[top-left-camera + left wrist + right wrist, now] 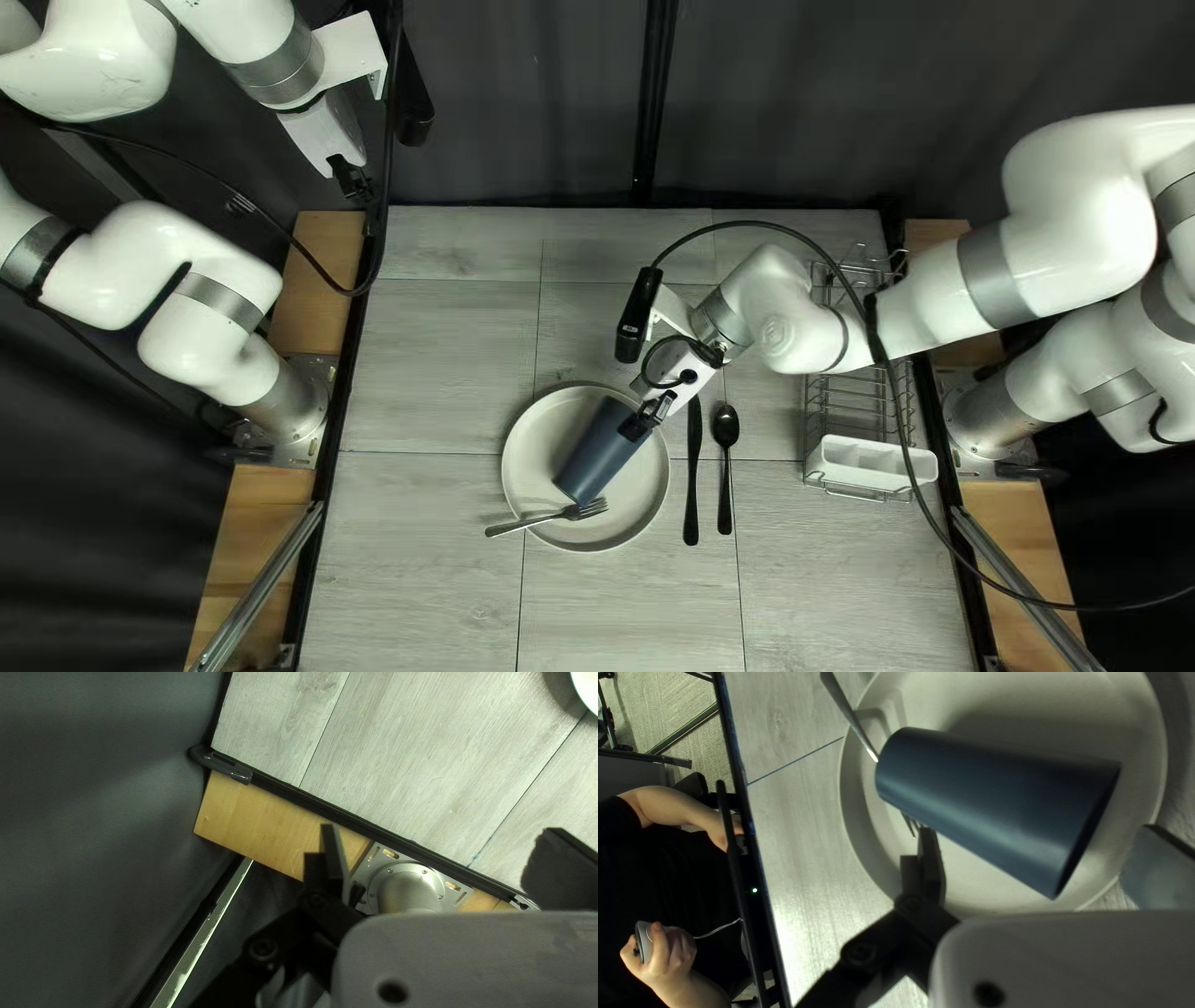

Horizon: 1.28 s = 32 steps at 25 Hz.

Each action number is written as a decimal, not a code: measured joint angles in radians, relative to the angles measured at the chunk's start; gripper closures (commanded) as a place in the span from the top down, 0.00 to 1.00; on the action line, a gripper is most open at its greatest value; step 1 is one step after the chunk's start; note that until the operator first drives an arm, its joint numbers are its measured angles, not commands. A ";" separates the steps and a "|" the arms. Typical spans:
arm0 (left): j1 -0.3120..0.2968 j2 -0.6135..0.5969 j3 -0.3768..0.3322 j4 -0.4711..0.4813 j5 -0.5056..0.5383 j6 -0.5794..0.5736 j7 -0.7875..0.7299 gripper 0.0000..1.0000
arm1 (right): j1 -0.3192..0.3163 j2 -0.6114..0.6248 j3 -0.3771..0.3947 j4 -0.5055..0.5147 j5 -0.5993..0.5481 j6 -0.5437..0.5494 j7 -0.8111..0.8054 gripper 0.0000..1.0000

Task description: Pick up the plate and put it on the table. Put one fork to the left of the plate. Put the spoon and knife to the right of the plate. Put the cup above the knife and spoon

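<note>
The right arm's jaws stand wide, empty, at a blue cup (996, 809) tipped over the plate (641, 504) and fork (510, 527); squaring up across its sides and lifting straight should spare the fork. The left arm's jaws gape, empty. Knife (692, 479) and spoon (725, 429) lie on the pale table (436, 523), a person's hand (666, 952) beyond its edge.

No legible text or numbers
</note>
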State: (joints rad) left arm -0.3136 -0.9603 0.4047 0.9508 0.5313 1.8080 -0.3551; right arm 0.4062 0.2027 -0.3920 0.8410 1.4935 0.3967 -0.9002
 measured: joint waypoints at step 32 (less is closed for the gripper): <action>0.000 0.000 0.000 0.000 0.000 0.000 0.000 1.00 | 0.075 -0.049 0.070 0.013 0.121 -0.086 -0.093 0.00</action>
State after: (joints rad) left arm -0.3136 -0.9603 0.4047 0.9508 0.5313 1.8080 -0.3551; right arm 0.4810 0.1538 -0.3216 0.8540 1.6149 0.3108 -0.9929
